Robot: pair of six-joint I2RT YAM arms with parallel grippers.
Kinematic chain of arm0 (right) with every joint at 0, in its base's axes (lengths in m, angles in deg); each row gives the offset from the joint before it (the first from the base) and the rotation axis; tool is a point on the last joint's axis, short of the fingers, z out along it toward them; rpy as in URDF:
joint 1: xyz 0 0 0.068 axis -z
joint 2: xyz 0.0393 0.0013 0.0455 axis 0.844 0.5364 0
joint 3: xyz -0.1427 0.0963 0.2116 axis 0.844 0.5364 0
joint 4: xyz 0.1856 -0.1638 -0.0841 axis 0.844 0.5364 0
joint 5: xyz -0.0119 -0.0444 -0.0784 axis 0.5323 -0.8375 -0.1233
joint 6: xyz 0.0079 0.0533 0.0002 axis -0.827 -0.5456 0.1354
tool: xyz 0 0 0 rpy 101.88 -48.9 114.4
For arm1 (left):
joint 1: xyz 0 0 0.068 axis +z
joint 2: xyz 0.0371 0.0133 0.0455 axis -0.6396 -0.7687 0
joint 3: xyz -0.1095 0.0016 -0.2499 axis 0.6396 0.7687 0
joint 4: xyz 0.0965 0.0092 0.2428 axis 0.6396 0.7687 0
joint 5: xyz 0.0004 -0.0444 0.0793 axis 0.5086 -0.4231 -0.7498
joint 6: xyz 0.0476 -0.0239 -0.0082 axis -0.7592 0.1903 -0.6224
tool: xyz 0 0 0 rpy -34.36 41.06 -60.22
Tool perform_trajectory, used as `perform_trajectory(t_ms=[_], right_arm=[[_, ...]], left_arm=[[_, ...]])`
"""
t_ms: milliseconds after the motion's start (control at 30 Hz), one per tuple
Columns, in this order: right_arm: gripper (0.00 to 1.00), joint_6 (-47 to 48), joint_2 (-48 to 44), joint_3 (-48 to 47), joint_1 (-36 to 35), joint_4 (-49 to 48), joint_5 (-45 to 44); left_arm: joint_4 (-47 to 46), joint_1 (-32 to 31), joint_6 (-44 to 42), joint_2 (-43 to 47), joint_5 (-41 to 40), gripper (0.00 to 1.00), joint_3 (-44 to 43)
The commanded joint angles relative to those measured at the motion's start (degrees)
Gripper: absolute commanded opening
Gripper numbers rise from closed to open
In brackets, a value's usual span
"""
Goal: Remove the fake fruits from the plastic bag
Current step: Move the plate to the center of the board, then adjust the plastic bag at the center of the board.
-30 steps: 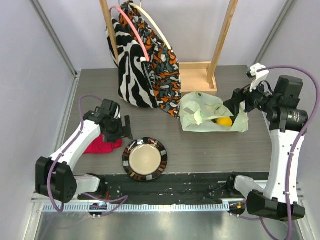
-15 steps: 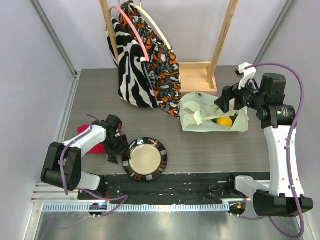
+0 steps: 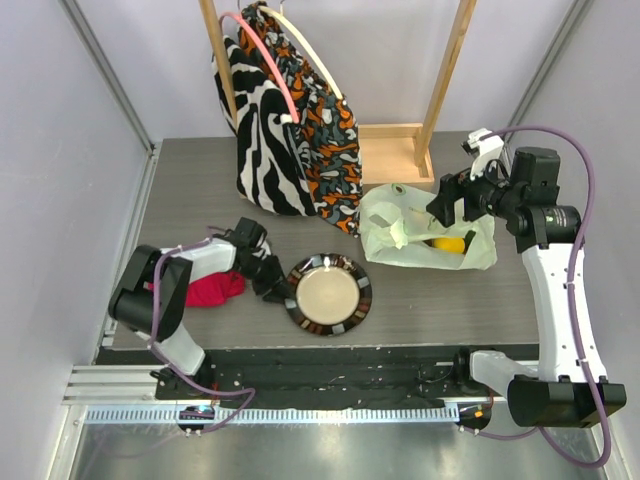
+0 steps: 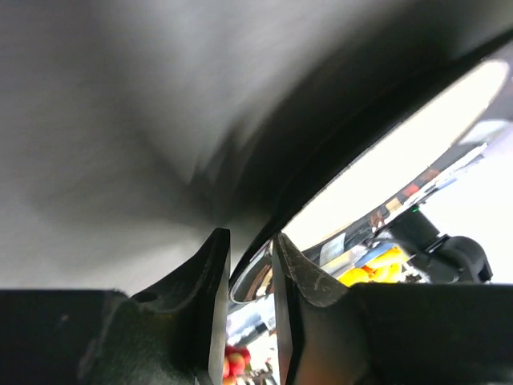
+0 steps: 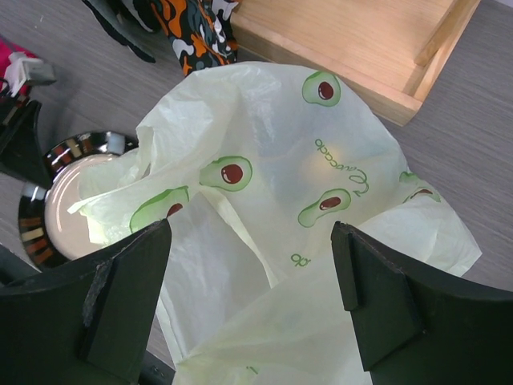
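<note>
The pale green-white plastic bag (image 3: 425, 232) with avocado prints lies crumpled right of centre, and a yellow fruit (image 3: 447, 243) shows through its side. A dark green one shows beside it. My right gripper (image 3: 440, 205) hovers well above the bag, open wide with only the bag film (image 5: 264, 184) below its jaws (image 5: 250, 241). My left gripper (image 3: 275, 285) lies low on the table at the left rim of a dark-rimmed plate (image 3: 328, 293). In the left wrist view its fingers (image 4: 248, 241) stand narrow with the plate's rim (image 4: 252, 281) between them.
Zebra and orange patterned cloth bags (image 3: 285, 120) hang from a wooden rack, whose tray base (image 3: 395, 155) sits just behind the plastic bag. A red cloth (image 3: 215, 290) lies left of the plate under the left arm. Walls close in on both sides.
The left gripper swung down from the red cloth to the plate, narrowed on its rim, and the plate slid right and away. The right gripper moved left over the bag, still open.
</note>
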Motion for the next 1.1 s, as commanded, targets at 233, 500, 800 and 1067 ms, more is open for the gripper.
perform_trajectory(t_ms=[233, 500, 800, 1067], right_arm=[[0.89, 2.14, -2.75, 1.29, -0.31, -0.86, -1.70], [0.89, 2.66, -5.03, 2.43, -0.31, 0.72, -5.30], [0.89, 2.23, -7.23, -0.54, -0.31, 4.84, -6.53], [0.93, 8.11, -14.61, -1.88, -0.31, 14.08, -6.79]], left_arm=[[-8.63, -8.69, 2.70, -5.89, -0.03, 0.00, -7.84], [-6.52, -10.35, -3.97, -1.68, -0.65, 0.03, -5.36], [6.12, -11.50, -16.53, 8.51, -8.29, 0.73, -11.84], [4.91, -14.40, -44.04, 11.44, 0.00, 0.80, -33.02]])
